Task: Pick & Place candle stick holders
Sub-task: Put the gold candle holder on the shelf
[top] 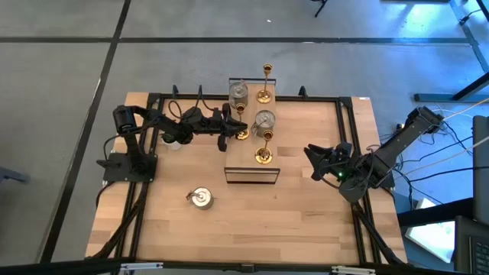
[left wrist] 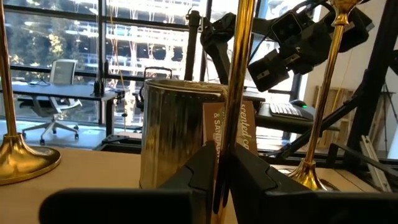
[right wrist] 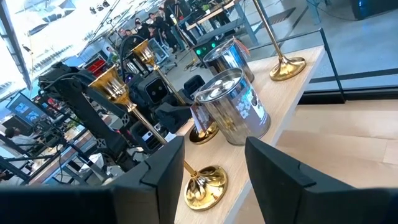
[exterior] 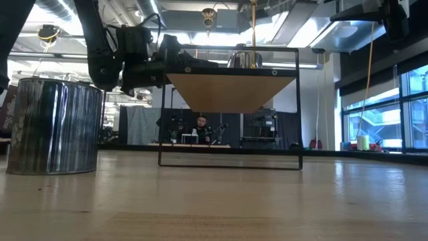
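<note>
A raised wooden shelf (top: 233,156) stands mid-table and bears two squat silver holders (top: 238,93) (top: 264,120) and gold candlesticks (top: 265,84) (top: 263,149). My left gripper (top: 231,126) is at the shelf's left edge, shut on another gold candlestick (top: 241,122). A third silver holder (top: 201,198) stands on its base on the table, near left of the shelf; it also shows in the low view (exterior: 53,124). My right gripper (top: 315,162) is open and empty, right of the shelf and apart from it. My left gripper pinches the gold candlestick's slim stem (left wrist: 235,134) between its two fingers (left wrist: 199,168). The fingers come level from the table's left side and lie across the stem. The candlestick stands upright, and its round base (right wrist: 202,134) is at the shelf top. Whether the base rests there I cannot tell.
The shelf's thin black frame (exterior: 297,107) holds its top well above the table. A black rail (top: 344,99) runs round the table's edges. A small white object (top: 172,140) sits under the left arm. Bare wood lies near the front edge (top: 267,229).
</note>
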